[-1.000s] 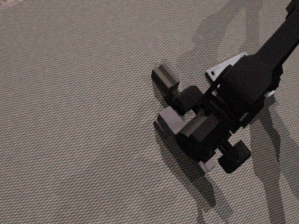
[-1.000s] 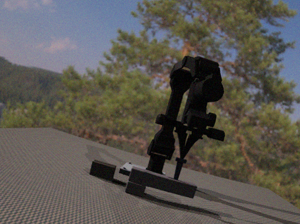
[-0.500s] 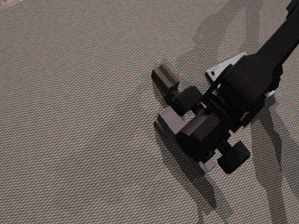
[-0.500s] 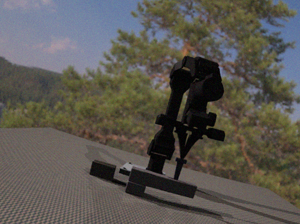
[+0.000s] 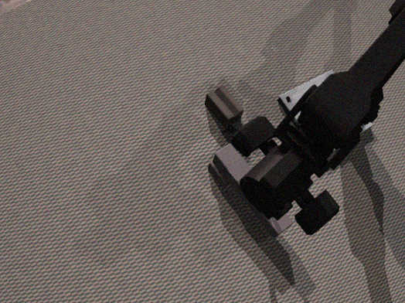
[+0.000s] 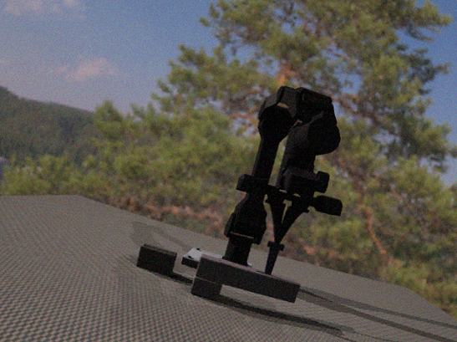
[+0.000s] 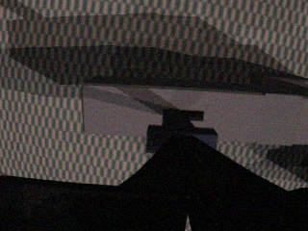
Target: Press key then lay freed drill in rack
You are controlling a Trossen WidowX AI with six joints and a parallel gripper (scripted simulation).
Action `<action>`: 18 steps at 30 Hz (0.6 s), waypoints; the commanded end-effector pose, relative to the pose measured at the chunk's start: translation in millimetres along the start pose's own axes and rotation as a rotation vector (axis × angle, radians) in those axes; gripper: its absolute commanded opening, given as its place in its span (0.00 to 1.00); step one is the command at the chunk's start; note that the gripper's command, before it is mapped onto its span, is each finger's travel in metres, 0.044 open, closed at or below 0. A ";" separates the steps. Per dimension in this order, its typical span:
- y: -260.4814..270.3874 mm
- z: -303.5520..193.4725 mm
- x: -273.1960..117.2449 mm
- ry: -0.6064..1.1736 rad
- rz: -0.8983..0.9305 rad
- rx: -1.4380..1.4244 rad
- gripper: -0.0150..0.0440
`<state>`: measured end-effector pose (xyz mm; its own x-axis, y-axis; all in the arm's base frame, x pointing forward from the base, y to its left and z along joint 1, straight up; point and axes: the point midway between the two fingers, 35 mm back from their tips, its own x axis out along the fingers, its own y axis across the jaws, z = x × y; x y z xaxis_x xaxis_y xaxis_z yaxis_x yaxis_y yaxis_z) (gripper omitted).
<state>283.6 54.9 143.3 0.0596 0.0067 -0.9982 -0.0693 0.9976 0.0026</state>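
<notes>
The dark T-shaped key point(image 6: 275, 245) point(image 7: 206, 138) stands upright in the long mauve-grey block point(image 5: 229, 158) point(image 6: 245, 276) point(image 7: 108, 115), its crossbar well above the block's top. My gripper point(image 6: 277, 241) point(image 7: 181, 145) is shut with nothing between its fingers. It points down, its tips at the crossbar and seemingly touching it. In the top view my gripper's body hides the key and the block's middle. A small brown grooved block point(image 5: 225, 104) point(image 6: 156, 258), apparently the rack, lies beside the long block's raised near end, and its groove holds nothing. I cannot make out the drill.
My arm's pale base plate point(image 5: 301, 94) point(image 6: 195, 253) lies behind the long block. The long block rests on a smaller foot point(image 6: 205, 288) at one end, and its other end overhangs the woven table top point(image 5: 97, 127) point(image 6: 74, 288). Arm shadows cross the table.
</notes>
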 end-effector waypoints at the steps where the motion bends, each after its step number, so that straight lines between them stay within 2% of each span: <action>1: -0.5 -7.6 12.4 0.040 -0.004 0.003 0.25; 18: -0.6 -9.0 19.9 0.040 -0.004 0.003 0.25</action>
<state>282.4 54.7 139.8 0.0695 0.0085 -0.9975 -0.0693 0.9976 0.0037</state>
